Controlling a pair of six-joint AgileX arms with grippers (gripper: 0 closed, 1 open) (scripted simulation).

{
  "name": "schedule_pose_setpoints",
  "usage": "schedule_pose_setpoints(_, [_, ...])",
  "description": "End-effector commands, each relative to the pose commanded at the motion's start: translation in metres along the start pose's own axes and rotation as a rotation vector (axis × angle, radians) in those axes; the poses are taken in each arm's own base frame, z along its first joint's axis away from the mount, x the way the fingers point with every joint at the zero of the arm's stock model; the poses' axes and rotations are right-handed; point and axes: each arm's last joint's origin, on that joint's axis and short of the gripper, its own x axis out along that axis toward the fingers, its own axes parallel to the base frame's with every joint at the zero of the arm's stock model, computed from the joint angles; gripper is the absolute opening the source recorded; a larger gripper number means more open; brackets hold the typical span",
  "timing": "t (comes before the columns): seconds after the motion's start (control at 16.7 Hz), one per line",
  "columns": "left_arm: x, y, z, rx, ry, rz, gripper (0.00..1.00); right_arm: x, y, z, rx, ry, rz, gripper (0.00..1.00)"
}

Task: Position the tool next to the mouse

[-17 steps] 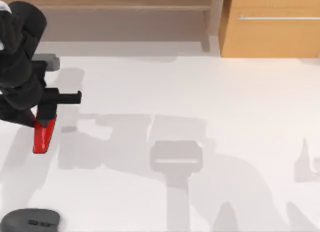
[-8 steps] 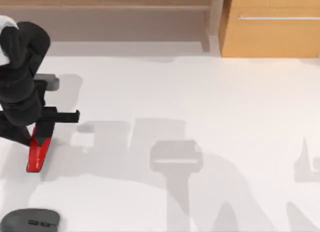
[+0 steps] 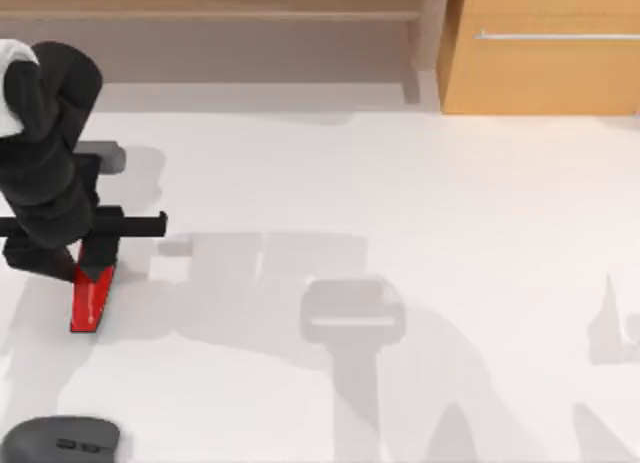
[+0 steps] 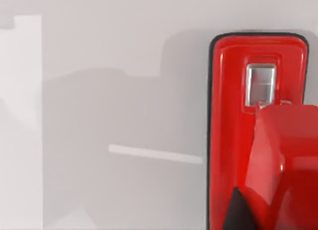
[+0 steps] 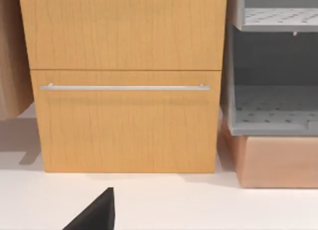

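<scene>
At table's left, hand (image 3: pixel 92 268) grips tool (image 3: pixel 90 301).

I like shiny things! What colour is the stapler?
Glossy red stapler with a small silver plate, clearest in the left wrist view.

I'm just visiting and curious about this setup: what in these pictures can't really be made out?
- Top view: the far end of the stapler is covered by the left arm, so the left tool's grip can't be seen.
- Top view: the mouse is cut off by the bottom edge.
- Left wrist view: the stapler runs off the picture's edge.
- Right wrist view: a dark wedge at the edge can't be identified; the cabinet fills most of it.
</scene>
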Motion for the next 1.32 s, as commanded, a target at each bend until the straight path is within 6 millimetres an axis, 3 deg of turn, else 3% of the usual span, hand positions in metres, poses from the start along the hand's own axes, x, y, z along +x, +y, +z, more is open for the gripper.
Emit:
schedule_pose_setpoints(0.36, [0.0082,0.0,-0.0019,0.0,0.023,-0.001,0.0,0.0,0.0,0.0,0.0,0.0,0.0,1.0])
schedule_pose_setpoints(1.14, [0.0082,0.0,-0.0019,0.0,0.023,-0.001,0.98,0.0,0.0,0.0,0.0,0.0,0.0,1.0])
schedule_pose_setpoints(1.32, [0.0082,0.0,-0.0019,0.0,0.023,-0.001,1.0,0.0,0.0,0.0,0.0,0.0,0.0,1.0])
